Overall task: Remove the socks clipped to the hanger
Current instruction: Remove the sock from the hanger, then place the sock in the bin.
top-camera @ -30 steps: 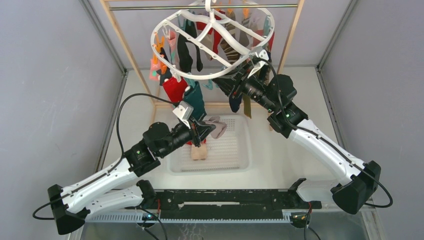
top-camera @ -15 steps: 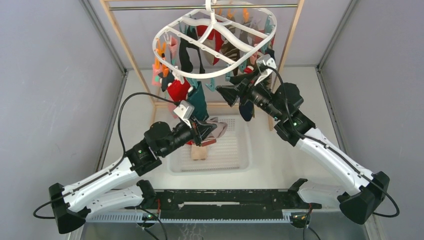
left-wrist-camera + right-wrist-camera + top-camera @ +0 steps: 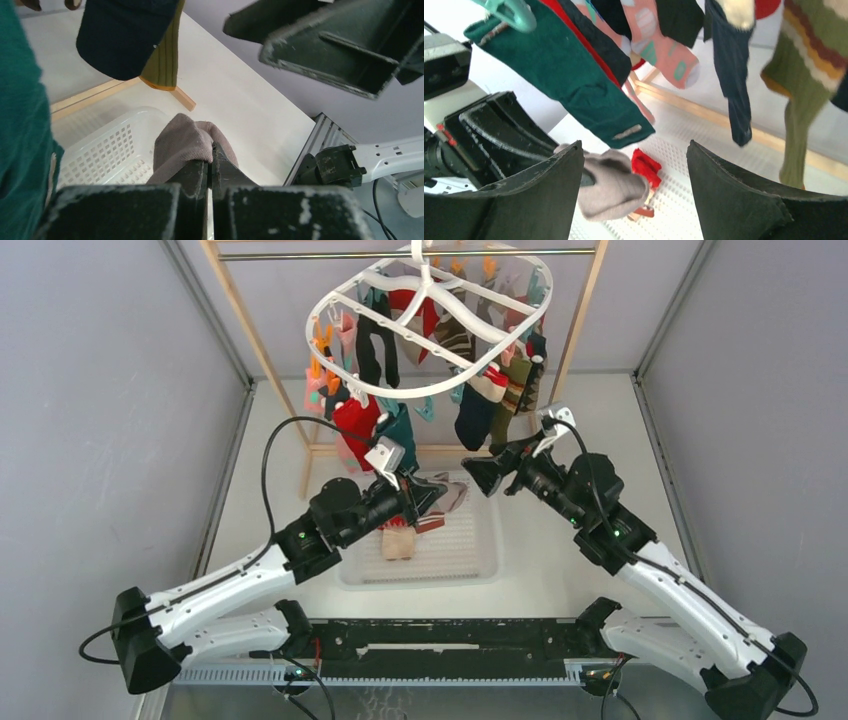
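Your white-and-black left arm reaches forward and inward, its black two-finger left gripper (image 3: 428, 496) pinched tight on a grey fabric sock (image 3: 182, 142), while your right arm angles inward, its black right gripper (image 3: 478, 476) spread wide.

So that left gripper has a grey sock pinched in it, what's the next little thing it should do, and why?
Probably open and let go. The left gripper is shut on the grey sock, which is already off the hanger and hangs over the white basket, where a red sock lies. Dropping it there would free that gripper for another sock.
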`<action>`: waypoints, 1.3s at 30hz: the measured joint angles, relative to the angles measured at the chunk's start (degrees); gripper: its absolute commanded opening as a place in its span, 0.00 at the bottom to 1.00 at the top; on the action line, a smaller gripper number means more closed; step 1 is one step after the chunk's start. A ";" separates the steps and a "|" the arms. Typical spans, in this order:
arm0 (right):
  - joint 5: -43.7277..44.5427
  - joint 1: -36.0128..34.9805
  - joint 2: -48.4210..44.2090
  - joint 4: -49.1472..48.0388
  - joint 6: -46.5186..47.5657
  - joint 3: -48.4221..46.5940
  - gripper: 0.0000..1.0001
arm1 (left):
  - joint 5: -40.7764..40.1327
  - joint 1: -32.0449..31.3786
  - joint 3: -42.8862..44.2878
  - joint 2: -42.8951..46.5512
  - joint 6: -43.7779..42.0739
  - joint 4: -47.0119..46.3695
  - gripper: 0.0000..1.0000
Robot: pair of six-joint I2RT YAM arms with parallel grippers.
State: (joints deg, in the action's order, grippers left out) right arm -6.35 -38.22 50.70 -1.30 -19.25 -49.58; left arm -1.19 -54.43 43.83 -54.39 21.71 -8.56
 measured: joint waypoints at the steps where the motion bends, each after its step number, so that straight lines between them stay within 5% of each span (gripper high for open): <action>1: 0.42 0.00 -1.29 1.01 -0.31 0.87 0.82 | 0.00 0.00 0.00 -0.92 0.33 -0.83 0.00; 11: 3.54 0.31 -10.82 8.37 -1.81 6.12 0.82 | 0.04 0.00 -0.17 -8.24 1.90 -8.04 0.08; 25: 4.50 0.63 -15.54 12.85 -2.73 10.47 0.82 | 1.29 0.02 -2.40 -22.62 3.96 -15.76 0.03; 31: 4.57 0.63 -17.27 14.40 -3.45 12.22 0.83 | 3.34 0.09 -2.40 -26.43 5.55 -18.21 0.18; 39: 4.57 0.63 -19.63 15.76 -4.26 14.23 0.82 | 3.80 0.09 -5.88 -26.93 7.85 -20.13 0.25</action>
State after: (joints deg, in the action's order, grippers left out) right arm -1.78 -37.58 31.07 14.46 -23.51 -35.35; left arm 2.61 -54.35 37.95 -81.32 29.56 -28.69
